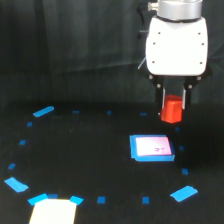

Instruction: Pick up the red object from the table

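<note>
At right of centre the claw (173, 100) is closed on the red object (172, 110), apparently raised off the black surface (90, 150); the shallow-looking grip could let it drop onto the table below.

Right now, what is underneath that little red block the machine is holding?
Just below the red object, held in the gripper, lies bare black table. A pink pad with blue border lies nearer the camera. The block's underside is hidden.
</note>
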